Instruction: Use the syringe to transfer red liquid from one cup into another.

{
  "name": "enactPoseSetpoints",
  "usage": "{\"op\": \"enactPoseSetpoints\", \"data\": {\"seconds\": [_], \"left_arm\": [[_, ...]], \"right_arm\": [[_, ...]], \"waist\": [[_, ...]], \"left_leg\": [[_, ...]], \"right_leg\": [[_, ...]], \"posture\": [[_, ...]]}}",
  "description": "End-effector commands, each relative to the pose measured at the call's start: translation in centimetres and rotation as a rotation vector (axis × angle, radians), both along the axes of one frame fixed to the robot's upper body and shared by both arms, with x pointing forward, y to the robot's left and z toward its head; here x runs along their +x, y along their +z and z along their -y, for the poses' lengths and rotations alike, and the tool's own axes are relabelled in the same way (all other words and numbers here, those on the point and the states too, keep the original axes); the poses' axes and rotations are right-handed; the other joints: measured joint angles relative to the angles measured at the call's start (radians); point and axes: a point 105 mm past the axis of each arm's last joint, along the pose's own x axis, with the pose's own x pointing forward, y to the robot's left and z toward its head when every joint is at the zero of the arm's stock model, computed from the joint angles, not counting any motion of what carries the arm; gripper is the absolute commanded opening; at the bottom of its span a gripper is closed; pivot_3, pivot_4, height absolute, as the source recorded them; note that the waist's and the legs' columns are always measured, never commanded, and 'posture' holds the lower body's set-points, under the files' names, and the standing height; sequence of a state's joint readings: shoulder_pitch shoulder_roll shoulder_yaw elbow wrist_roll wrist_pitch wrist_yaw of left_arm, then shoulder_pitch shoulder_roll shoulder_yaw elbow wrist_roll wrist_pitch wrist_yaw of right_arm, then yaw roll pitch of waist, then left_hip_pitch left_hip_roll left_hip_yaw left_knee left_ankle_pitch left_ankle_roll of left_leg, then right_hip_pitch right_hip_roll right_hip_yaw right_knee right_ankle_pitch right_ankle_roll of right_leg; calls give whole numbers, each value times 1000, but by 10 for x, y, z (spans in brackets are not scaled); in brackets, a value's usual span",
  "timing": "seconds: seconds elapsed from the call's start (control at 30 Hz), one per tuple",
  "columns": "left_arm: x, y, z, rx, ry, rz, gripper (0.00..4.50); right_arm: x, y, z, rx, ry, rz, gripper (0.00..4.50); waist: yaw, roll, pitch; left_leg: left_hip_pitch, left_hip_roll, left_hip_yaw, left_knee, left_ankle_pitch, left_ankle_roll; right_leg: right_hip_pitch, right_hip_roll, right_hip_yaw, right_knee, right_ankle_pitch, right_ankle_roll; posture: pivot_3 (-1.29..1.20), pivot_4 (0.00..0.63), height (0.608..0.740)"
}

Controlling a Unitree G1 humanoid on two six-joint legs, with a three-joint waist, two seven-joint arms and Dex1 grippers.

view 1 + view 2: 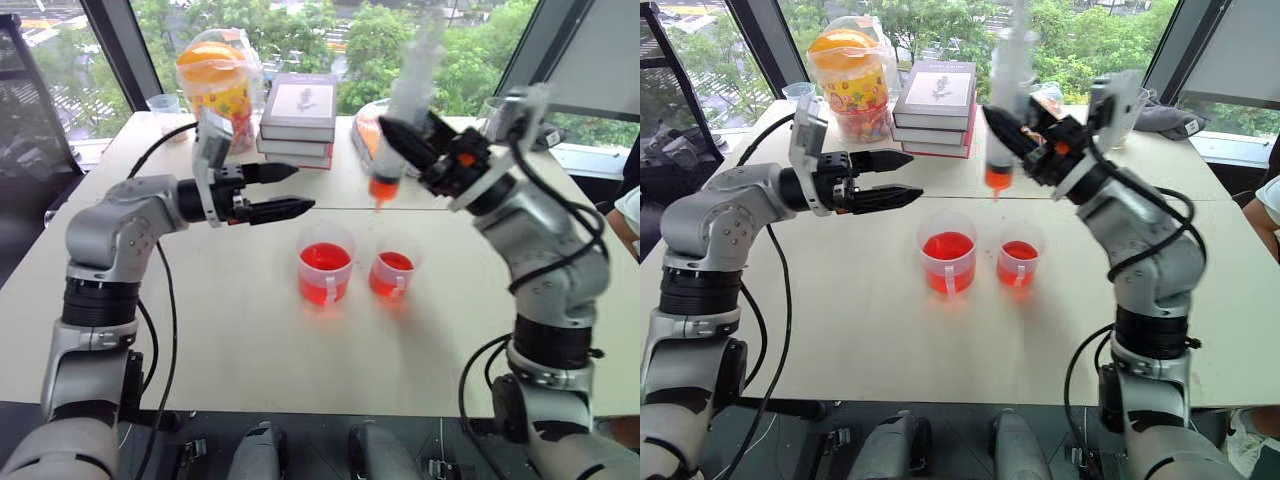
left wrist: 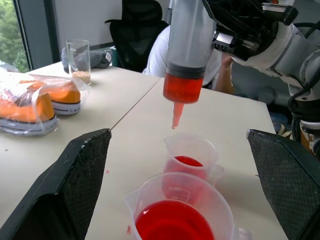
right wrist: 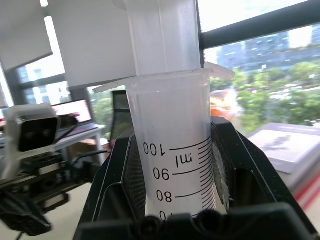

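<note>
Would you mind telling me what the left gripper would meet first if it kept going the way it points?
Probably the syringe, held upright by the right gripper. The open left gripper points level toward it, above the two cups. Depth is unclear, so it might pass just beside it.

The right gripper (image 3: 175,165) clamps the clear syringe (image 3: 172,145) upright — barrel marks reading 100, 90, 80 ml — with stacked books (image 3: 287,145) and the left gripper (image 3: 30,210) behind.

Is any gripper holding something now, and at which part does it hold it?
The right gripper holds the syringe by its barrel, upright, tip down. The left gripper is open and holds nothing.
</note>
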State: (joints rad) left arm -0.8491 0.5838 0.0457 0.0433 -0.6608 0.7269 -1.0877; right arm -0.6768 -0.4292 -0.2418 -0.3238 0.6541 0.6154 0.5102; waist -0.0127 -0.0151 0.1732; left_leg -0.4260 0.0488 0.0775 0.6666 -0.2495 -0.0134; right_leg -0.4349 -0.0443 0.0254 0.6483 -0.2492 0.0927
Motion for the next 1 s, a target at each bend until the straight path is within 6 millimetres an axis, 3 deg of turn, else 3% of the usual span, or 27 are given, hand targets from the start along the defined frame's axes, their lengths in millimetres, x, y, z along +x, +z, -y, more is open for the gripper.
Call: {"op": "enactPoseSetpoints", "data": {"seconds": [0.03,0.2,0.3,0.6,0.73,0.97,1.0], "left_arm": [[-2,14,7,-4,-34,67,4484],[-1,22,22,-23,-95,89,4484],[0,30,34,-51,-128,108,4484],[3,55,92,-94,-283,176,4484],[1,59,108,-96,-337,194,4484],[-4,50,126,-65,-412,174,4484],[-4,50,128,-68,-416,169,4242]], "right_arm": [[-10,-1,13,4,-37,24,1400],[-6,-42,15,-22,-75,-58,1400],[-3,-55,15,-33,-90,-78,1400],[-3,-64,12,-47,-96,-86,1400],[-4,-65,10,-49,-96,-87,1400],[-5,-64,8,-54,-95,-83,1400],[-5,-63,8,-56,-95,-83,1400]], "waist": [[-2,0,0],[-3,0,0],[-2,0,0],[1,0,0],[-3,0,0],[-2,0,0],[-2,0,0]], "left_leg": [[0,0,0,0,0,0],[0,0,0,0,0,0],[0,0,0,1,0,0],[0,-1,0,1,0,0],[0,-1,0,0,0,0],[0,0,-1,0,0,0],[0,0,-1,0,0,0]], "right_leg": [[0,0,0,0,0,0],[0,1,1,1,0,0],[0,1,1,1,0,0],[0,1,1,-1,0,0],[0,1,1,-1,0,0],[0,2,1,-1,0,0],[0,1,1,-1,0,0]], "posture": [[0,150,740],[0,150,740],[0,150,740],[0,150,740],[0,150,740],[0,150,740],[0,150,740]]}}
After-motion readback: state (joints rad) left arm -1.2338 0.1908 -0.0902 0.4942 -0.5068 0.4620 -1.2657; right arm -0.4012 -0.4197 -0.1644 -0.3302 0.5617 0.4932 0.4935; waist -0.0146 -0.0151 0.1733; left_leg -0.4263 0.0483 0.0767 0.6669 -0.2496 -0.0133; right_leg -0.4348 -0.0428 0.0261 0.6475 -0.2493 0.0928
